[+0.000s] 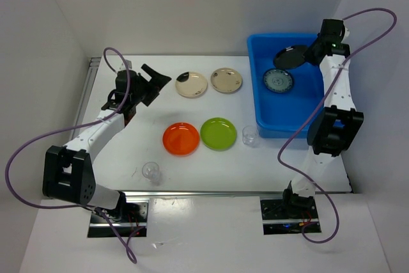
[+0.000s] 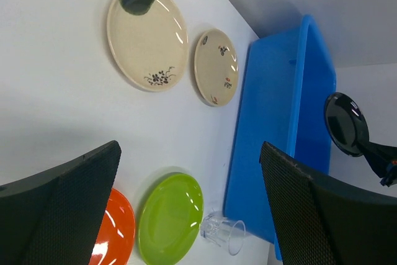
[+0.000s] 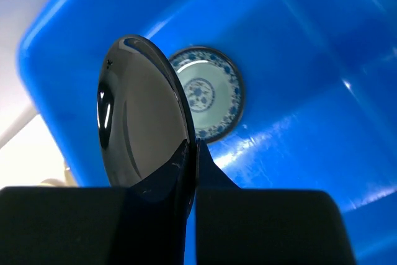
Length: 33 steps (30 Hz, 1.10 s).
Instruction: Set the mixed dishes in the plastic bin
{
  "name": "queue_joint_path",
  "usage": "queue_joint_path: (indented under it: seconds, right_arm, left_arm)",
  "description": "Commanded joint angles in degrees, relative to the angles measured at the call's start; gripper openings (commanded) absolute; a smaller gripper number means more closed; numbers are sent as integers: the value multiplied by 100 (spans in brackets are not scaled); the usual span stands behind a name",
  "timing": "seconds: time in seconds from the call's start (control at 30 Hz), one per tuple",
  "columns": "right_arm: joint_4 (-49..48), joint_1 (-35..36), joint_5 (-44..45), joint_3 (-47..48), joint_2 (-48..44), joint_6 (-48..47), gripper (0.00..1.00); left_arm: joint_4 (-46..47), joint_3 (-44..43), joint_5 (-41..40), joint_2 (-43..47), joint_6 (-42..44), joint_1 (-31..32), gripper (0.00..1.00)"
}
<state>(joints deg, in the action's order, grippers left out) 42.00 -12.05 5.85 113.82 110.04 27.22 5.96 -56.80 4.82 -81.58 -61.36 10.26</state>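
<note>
Right gripper (image 3: 192, 153) pinches a black plate (image 3: 142, 116) by its rim over the blue bin (image 1: 281, 124), far right bench corner; left gripper (image 1: 156, 84) gapes empty. The thin hold may slip, cracking it against the patterned plate (image 1: 278, 81) below.

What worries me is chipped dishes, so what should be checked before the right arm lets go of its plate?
1. Grip: ok. The right end effector is shut on the rim of the black plate.
2. Plate over the blue bin: ok.
3. Plate level: not ok. It hangs tilted, nearly on edge in the right wrist view.
4. Landing spot: cannot tell. A blue-patterned plate lies on the bin floor close to the drop line.
5. Height above the bin floor: cannot tell.
6. Left end effector: ok. It is open and far from the bin.
</note>
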Motion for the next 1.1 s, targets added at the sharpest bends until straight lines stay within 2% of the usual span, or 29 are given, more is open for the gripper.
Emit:
queue_joint_path:
  seconds: [0.0, 0.37, 0.77, 1.07]
  right_arm:
    - [160, 98, 592, 105, 157, 81, 1]
    - [573, 98, 945, 1326, 1607, 81, 1]
    - [335, 98, 611, 1213, 2021, 134, 1]
    - [572, 151, 558, 1872, 2759, 134, 3]
  left_arm:
    - [169, 28, 19, 37, 195, 11, 100]
    - [169, 28, -34, -68, 248, 11, 100]
    - [116, 28, -86, -227, 300, 11, 100]
    - [116, 28, -86, -288, 300, 11, 100]
